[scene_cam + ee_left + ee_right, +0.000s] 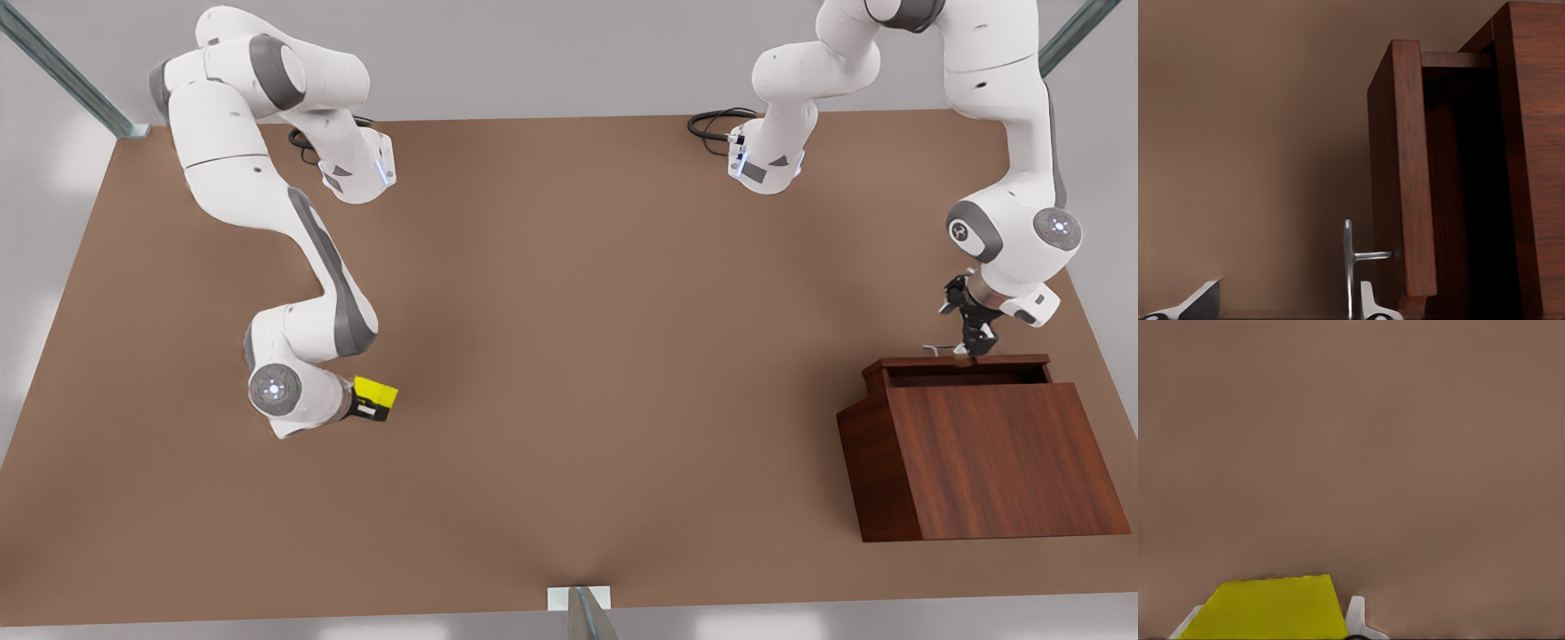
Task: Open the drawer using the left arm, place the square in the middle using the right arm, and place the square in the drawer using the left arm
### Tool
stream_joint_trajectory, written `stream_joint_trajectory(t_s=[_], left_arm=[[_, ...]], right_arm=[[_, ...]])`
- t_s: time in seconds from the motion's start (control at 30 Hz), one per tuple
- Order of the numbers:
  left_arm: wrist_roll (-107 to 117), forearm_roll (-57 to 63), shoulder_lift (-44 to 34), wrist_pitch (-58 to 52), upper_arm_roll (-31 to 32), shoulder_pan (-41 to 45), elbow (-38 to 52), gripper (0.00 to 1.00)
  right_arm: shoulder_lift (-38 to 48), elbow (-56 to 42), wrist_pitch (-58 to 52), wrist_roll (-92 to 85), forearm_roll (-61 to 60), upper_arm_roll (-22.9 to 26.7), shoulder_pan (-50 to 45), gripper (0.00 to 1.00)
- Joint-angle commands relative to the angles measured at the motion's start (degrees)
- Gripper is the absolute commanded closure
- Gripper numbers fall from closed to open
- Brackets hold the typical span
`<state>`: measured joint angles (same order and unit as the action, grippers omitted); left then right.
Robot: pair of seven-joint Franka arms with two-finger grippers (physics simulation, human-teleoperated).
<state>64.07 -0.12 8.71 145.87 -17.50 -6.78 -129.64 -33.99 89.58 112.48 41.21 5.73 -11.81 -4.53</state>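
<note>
Right end effector point(372, 400) clamps the square point(375, 393); left end effector point(972, 342), fingers apart, straddles the drawer point(965, 366) handle point(1350, 267).

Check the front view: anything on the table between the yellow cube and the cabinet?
Nothing: only bare tabletop between the square and the cabinet.

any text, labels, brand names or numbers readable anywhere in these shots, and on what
No words, brand names or numbers can be read.
Round emblem on the grey joint cap of the arm by the cabinet: too small to read.
The drawer, its handle, the square and the table are unmarked.
</note>
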Motion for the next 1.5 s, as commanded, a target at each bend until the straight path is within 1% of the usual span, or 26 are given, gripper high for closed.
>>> stream_joint_trajectory(t_s=[0.0,0.1,0.13,0.2,0.37,0.4,0.43,0.57,0.6,0.73,0.87,0.9,0.93,0.97,1.0,1.07,1.1,1.13,1.17,1.2,1.23,1.33,1.37,1.4,1.43,1.47], left_arm=[[0.0,0.03,-0.18,-0.24,0.01,0.01,0.0,0.0],[0.09,0.12,-1.15,-2.7,-0.08,0.01,-0.09,0.0],[0.0,0.12,-1.33,-2.79,-0.08,0.01,0.0,0.0],[0.0,0.12,-1.33,-3.05,-0.08,0.01,-0.44,0.0],[0.09,0.12,-2.2,-5.69,-0.08,0.01,-0.88,0.0],[0.09,0.3,-2.64,-6.39,-0.7,0.01,-0.79,0.0],[0.09,1.79,-2.73,-6.57,-0.87,0.01,-0.79,0.0],[0.18,2.23,-3.35,-7.36,-1.4,0.01,-0.79,0.0],[0.0,2.32,-3.26,-7.36,-2.02,0.01,-0.79,0.0],[0.0,2.58,-3.17,-8.33,-2.02,0.01,-0.97,0.0],[-0.09,2.85,-3.35,-9.82,-2.02,0.01,-0.97,0.0],[-0.09,3.2,-3.43,-10.0,-2.02,0.01,-0.97,0.0],[-0.09,3.55,-3.52,-10.52,-2.02,0.01,-0.97,0.0],[0.0,3.64,-3.96,-11.14,-2.02,0.01,-0.97,0.0],[0.0,3.64,-4.4,-11.58,-2.02,0.01,-0.97,0.0],[0.0,3.64,-4.58,-12.28,-2.02,0.01,-0.97,0.0],[0.0,3.64,-4.93,-12.54,-2.02,0.01,-0.97,0.0],[0.09,3.64,-4.93,-12.9,-2.02,0.01,-0.97,0.0],[0.09,3.64,-4.84,-12.81,-2.02,0.01,-0.97,0.0],[0.09,3.72,-4.67,-12.9,-2.02,0.01,-0.97,0.0],[0.18,3.72,-4.4,-12.81,-2.02,0.01,-0.97,0.0],[0.18,3.72,-4.31,-12.81,-2.02,0.1,-0.97,0.0],[0.18,3.72,-4.49,-12.98,-2.02,0.01,-0.97,0.0],[0.09,3.72,-4.49,-13.69,-2.02,0.1,-1.05,0.0],[0.09,3.72,-4.58,-14.13,-1.93,0.1,-1.05,0.0],[0.09,3.72,-4.75,-14.21,-2.02,0.1,-1.05,0.0]], right_arm=[[-0.54,-0.89,1.69,0.88,-4.58,0.21,-1.35,0.79],[-5.64,-9.15,1.52,21.97,-4.58,0.21,-12.6,0.79],[-9.51,-14.95,0.99,31.02,-4.58,0.21,-16.91,0.79],[-15.13,-21.9,1.69,40.17,-8.8,0.3,-23.24,0.79],[-21.02,-30.78,2.31,61.17,-8.89,0.39,-30.45,0.79],[-21.46,-30.78,6.17,69.69,-8.28,0.74,-32.2,0.79],[-21.64,-30.78,6.18,72.61,-6.34,0.83,-32.38,0.79],[-21.64,-30.61,3.8,68.75,-2.39,0.3,-33.43,0.79],[-21.82,-30.52,2.4,63.74,-1.69,0.48,-34.84,0.79],[-21.9,-30.43,1.52,52.57,-1.42,0.74,-34.84,0.79],[-22.08,-30.17,1.6,50.72,0.16,0.74,-34.84,0.79],[-22.17,-29.82,1.52,50.81,0.16,0.74,-34.84,0.74],[-22.17,-29.55,1.6,51.86,-0.36,0.74,-34.84,0.33],[-22.08,-29.2,1.52,52.75,-0.45,0.65,-34.84,0.14],[-22.08,-29.02,1.43,52.83,-0.54,0.65,-34.84,0.09],[-22.17,-29.02,1.52,52.83,-0.8,0.65,-34.84,0.09],[-22.17,-29.02,1.69,52.83,-0.8,0.65,-34.84,0.06],[-22.08,-29.11,2.04,52.83,-0.8,0.65,-34.75,0.25],[-22.17,-29.02,2.22,52.92,-0.8,0.65,-34.75,0.23],[-22.17,-29.11,2.31,53.01,-0.8,0.65,-34.75,0.05],[-22.17,-29.11,2.4,53.01,-0.72,0.65,-34.84,0.0],[-21.99,-29.55,3.09,52.83,-0.72,0.65,-34.76,0.0],[-21.99,-29.2,7.14,52.83,-0.72,0.65,-34.67,0.0],[-21.99,-29.11,7.41,52.92,-0.72,0.65,-34.67,0.0],[-21.82,-29.2,7.49,52.48,-0.72,0.65,-34.67,0.25],[-21.82,-29.2,7.93,52.22,-0.72,0.65,-34.58,0.55]])
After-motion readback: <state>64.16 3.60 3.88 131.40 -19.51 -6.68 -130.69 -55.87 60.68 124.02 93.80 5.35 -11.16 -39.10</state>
